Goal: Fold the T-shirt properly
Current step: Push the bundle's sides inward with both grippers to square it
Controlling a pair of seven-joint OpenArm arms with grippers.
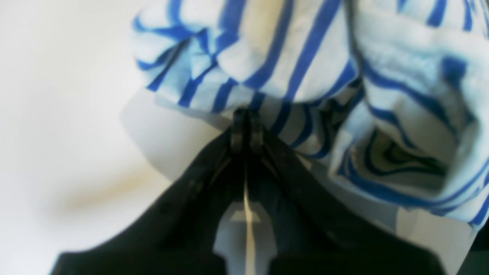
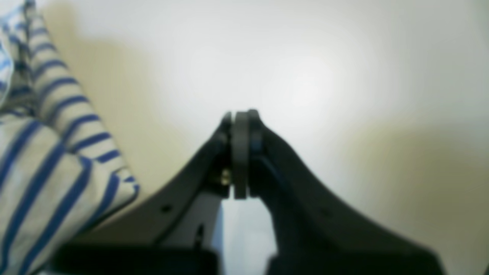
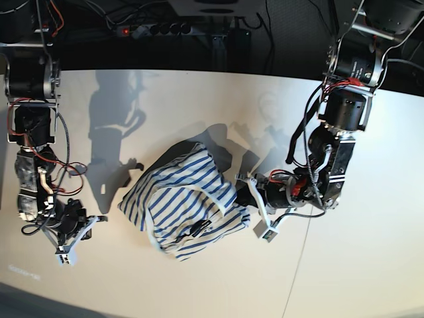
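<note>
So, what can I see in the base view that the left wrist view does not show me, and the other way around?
Only the base view shows the whole crumpled T-shirt as a bunched heap on the white table, both arms, and the right gripper shut, apart from the cloth. Only the left wrist view shows the grip up close: the left gripper shut on a fold of striped fabric, and an open tube of cloth beside it, maybe a sleeve. Both show the blue-striped T-shirt, the table, and the left gripper at the cloth's edge.
</note>
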